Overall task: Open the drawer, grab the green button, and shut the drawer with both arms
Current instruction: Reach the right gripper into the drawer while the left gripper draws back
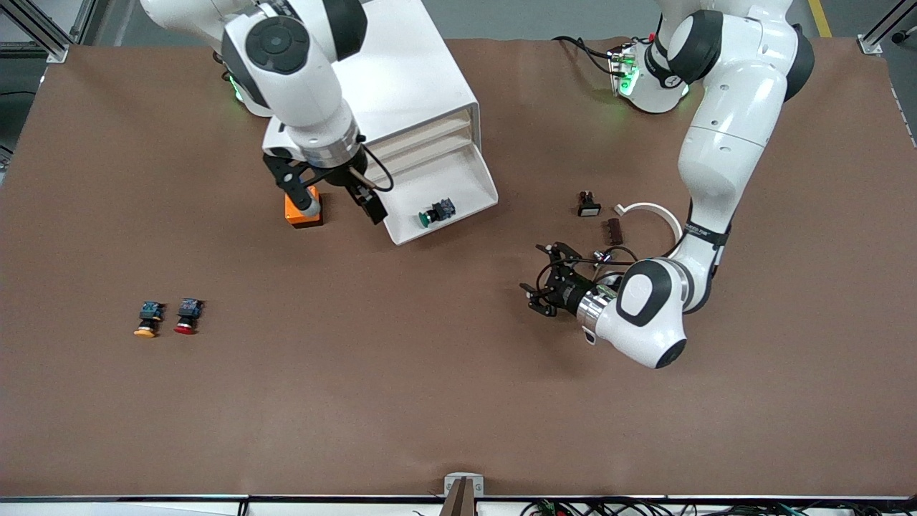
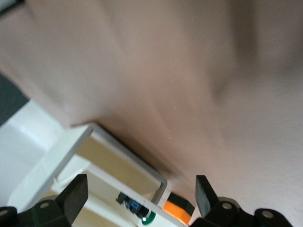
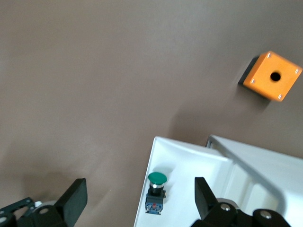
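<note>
Green-capped button (image 1: 435, 212) in white drawer (image 1: 469, 188); orange box (image 1: 304, 211)

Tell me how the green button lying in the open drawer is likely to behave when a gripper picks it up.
The green button lies on its side in the open drawer, so its round cap may let it roll when nudged. It looks small and rigid, probably light. The smooth tray floor could let it slide away. The right gripper, open, is over the drawer's edge; the left gripper moves, open.

A robotics lab: aluminium framing (image 1: 43, 32) and loose cables (image 1: 609, 507) edge the brown-covered table (image 1: 458, 401).
</note>
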Tool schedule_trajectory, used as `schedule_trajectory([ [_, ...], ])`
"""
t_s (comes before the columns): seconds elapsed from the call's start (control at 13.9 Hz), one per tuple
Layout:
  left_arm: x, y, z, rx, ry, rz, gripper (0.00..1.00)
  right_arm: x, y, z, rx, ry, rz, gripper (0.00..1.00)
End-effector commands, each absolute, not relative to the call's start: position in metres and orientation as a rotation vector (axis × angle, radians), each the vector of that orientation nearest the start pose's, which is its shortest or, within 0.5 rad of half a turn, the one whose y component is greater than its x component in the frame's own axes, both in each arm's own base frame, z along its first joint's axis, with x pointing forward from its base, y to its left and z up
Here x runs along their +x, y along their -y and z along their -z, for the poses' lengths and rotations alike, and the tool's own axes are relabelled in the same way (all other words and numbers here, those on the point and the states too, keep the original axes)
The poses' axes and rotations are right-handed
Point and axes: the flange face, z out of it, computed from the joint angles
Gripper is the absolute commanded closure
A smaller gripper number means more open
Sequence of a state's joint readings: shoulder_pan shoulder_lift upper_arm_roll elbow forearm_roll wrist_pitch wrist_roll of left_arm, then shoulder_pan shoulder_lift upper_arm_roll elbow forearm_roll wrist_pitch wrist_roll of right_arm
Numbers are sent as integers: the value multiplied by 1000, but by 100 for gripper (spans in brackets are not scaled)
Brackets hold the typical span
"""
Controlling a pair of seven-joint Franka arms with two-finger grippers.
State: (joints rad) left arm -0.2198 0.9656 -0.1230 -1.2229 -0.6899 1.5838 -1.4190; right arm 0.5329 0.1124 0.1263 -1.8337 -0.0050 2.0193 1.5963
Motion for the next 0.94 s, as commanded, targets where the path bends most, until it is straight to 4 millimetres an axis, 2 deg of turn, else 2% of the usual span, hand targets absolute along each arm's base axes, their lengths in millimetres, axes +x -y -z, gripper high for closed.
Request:
schedule_trajectory([
  [0.0, 648, 275, -206, -2438, 1635, -1258, 0, 444, -388, -451, -2753, -1411, 139, 0],
  [0.14, 658, 266, -220, -2525, 1624, -1174, 0, 423, -409, -424, -2754, -1426, 204, 0],
  [0.36, 667, 263, -245, -2659, 1554, -1035, 0, 407, -439, -383, -2751, -1458, 264, 0],
  [0.58, 672, 277, -263, -2779, 1516, -903, 0, 401, -457, -345, -2770, -1445, 266, 0],
  [0.79, 666, 295, -286, -2898, 1341, -776, 0, 402, -464, -326, -2767, -1430, 250, 0],
  [0.86, 665, 297, -286, -2919, 1305, -769, 0, 403, -466, -321, -2753, -1442, 247, 0],
])
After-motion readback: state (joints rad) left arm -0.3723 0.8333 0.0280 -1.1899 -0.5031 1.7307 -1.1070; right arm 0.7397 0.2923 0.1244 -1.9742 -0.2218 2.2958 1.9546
